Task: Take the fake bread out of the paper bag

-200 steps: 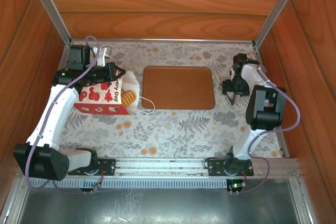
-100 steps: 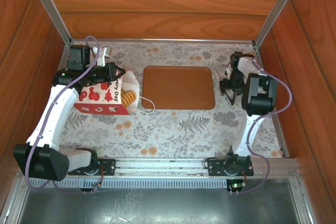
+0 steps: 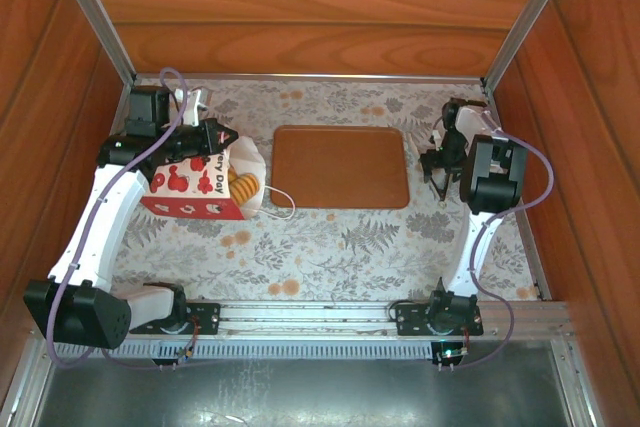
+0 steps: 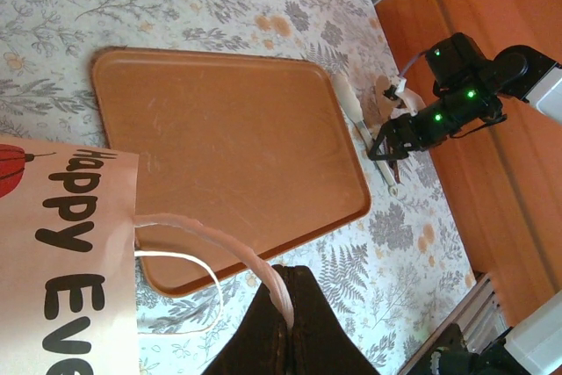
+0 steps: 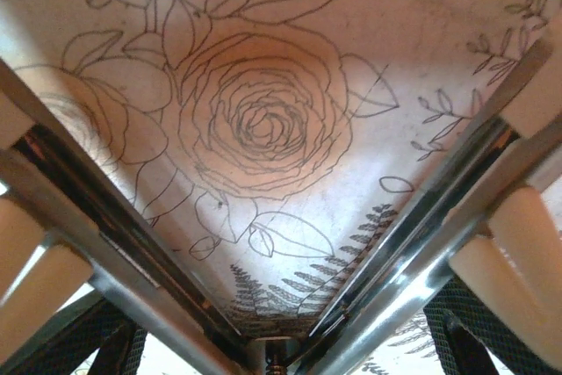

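The paper bag [image 3: 188, 185] lies on its side at the table's left, mouth toward the tray, and its "Happy" lettering [image 4: 75, 217] shows in the left wrist view. Golden fake bread [image 3: 243, 185] peeks from the mouth. My left gripper [image 3: 222, 135] is above the bag and shut [image 4: 292, 309] on the upper pale handle [image 4: 233, 252]. The other cord handle [image 3: 281, 198] trails on the cloth. My right gripper [image 3: 438, 167] hangs low at the right of the tray. It grips metal tongs [image 5: 421, 217] whose arms spread wide just above the cloth [image 5: 263, 120].
A flat brown tray [image 3: 342, 165] lies bare in the middle of the flowered cloth. Wooden walls and aluminium rails [image 3: 520, 22] close in the left, right and back. The arms' bases stand on the front rail [image 3: 320, 315].
The right arm's elbow has folded back toward the rear right, while its gripper has moved down. The left arm and the bag have stayed put.
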You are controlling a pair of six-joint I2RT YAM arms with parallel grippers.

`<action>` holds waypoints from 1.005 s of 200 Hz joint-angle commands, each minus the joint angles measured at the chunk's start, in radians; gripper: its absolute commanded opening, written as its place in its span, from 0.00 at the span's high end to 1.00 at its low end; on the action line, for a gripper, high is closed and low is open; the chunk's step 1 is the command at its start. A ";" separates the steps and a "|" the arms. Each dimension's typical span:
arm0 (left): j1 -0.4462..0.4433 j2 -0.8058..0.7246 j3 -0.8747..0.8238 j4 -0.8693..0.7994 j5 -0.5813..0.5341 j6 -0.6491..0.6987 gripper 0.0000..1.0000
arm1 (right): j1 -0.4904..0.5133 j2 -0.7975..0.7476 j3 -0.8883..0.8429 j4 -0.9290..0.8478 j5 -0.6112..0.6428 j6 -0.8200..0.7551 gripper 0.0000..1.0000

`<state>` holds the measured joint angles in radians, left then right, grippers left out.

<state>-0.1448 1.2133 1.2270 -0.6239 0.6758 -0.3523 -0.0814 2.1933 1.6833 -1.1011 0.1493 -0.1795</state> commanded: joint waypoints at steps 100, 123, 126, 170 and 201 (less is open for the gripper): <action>-0.005 -0.020 -0.007 0.039 -0.001 -0.020 1.00 | -0.009 0.108 0.046 0.011 -0.070 -0.021 0.22; -0.005 -0.025 -0.007 0.041 -0.003 -0.026 1.00 | -0.009 0.093 0.042 0.019 -0.079 -0.013 0.28; -0.005 -0.026 -0.007 0.041 -0.004 -0.027 1.00 | -0.009 0.089 0.040 0.022 -0.079 -0.011 0.29; -0.005 -0.033 -0.005 0.043 -0.016 -0.035 1.00 | -0.004 -0.048 -0.009 0.015 -0.124 0.024 0.44; -0.006 -0.040 -0.006 0.046 -0.029 -0.042 1.00 | 0.008 -0.192 -0.088 0.027 -0.123 0.065 0.44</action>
<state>-0.1448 1.1995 1.2266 -0.6167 0.6552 -0.3824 -0.0845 2.1391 1.6390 -1.0763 0.0696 -0.1535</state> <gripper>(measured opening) 0.045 0.560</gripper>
